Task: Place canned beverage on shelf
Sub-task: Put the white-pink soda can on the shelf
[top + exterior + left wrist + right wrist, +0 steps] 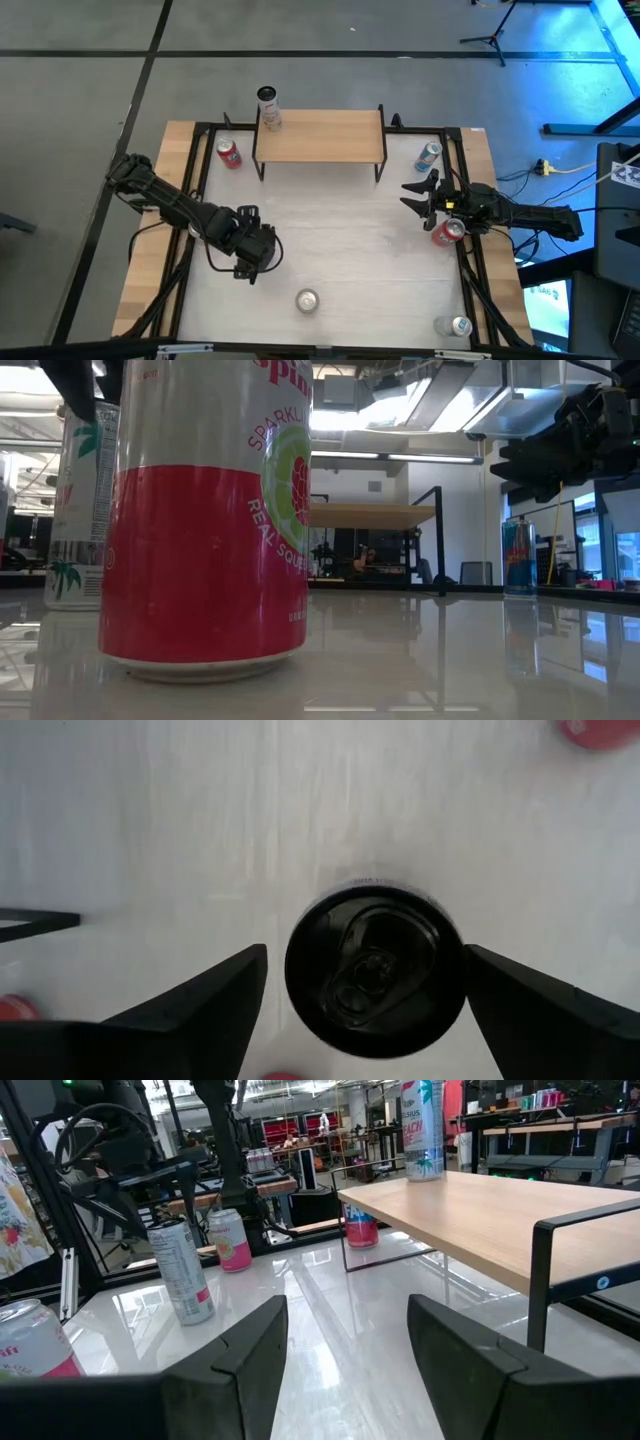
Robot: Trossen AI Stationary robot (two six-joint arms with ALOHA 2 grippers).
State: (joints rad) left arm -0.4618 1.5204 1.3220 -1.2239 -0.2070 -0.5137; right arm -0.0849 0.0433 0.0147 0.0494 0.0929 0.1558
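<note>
Nearest the front edge of the glossy white tabletop point(340, 240) stands a silver-topped can point(306, 300), and a second one point(455, 326) sits at the front right corner; neither has been collected. Just behind the first, the left gripper point(252, 258) hangs over the table with its fingers spread, and its wrist view looks straight down on a dark can top point(375, 970) with a pull tab, sitting between the two fingers but not touched by them, so this can looks like the next to be picked. Farther right, the right gripper point(420, 195) waits with its fingers apart and empty, a silver-topped red can point(447, 231) beside its arm. Beyond these, a red can point(229, 153) and a blue can point(429, 155) flank the shelf point(320, 135), a matte light-wood board on thin black metal legs. One tall white can point(268, 108) already stands on its left end, so the job seems only begun.
</note>
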